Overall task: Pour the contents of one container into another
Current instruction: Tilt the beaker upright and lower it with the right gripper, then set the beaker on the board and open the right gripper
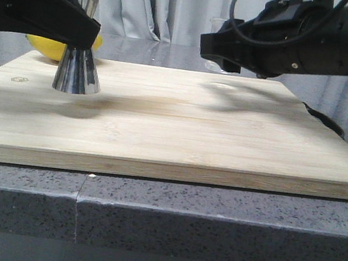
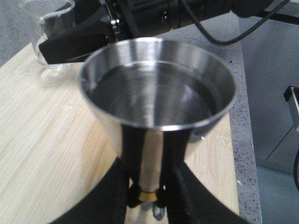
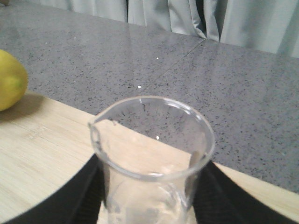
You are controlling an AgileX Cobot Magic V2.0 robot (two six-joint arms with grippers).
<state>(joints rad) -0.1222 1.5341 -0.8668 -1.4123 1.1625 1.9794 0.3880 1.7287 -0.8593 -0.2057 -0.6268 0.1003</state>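
Pour done — jigger (image 2: 156,88) is pinched in left jaws, full; beaker (image 3: 152,154) gripped in right jaws, seemingly empty — set it down next.

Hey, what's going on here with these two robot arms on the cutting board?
The left gripper is clamped on the waist of a steel jigger held above the bamboo board; its upper cup holds clear liquid. The right gripper holds a glass beaker upright near the board's far edge. A lemon lies behind.

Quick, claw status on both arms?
Left claw: closed on the jigger at its waist.
Right claw: closed on the beaker.
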